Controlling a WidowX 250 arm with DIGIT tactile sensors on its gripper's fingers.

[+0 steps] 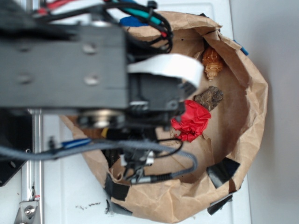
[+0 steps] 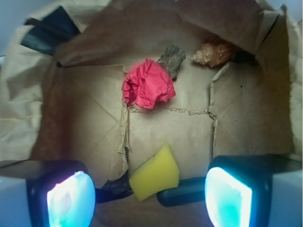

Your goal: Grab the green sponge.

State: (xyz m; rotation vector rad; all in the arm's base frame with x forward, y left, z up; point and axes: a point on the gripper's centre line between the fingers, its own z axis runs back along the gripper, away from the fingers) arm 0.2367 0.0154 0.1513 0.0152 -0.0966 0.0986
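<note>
In the wrist view the green sponge [image 2: 182, 191], a dark smooth oblong, lies on the brown paper floor. Its left end is tucked under a yellow wedge-shaped sponge [image 2: 155, 174]. My gripper [image 2: 150, 197] is open and hangs above the floor, its two glowing pads [image 2: 71, 198] far apart. The green sponge lies just inside the right pad and the yellow wedge sits near the middle of the gap. Nothing is held. In the exterior view the arm [image 1: 93, 70] covers the gripper and both sponges.
Everything sits inside a low paper bag [image 1: 252, 93] with crumpled walls and black tape patches [image 1: 223, 171]. Farther in lie a red crumpled wad [image 2: 147, 84], a dark rough lump [image 2: 172, 57] and a tan shell-like object [image 2: 213, 54]. A dark scrap [image 2: 116, 187] lies left of the yellow wedge.
</note>
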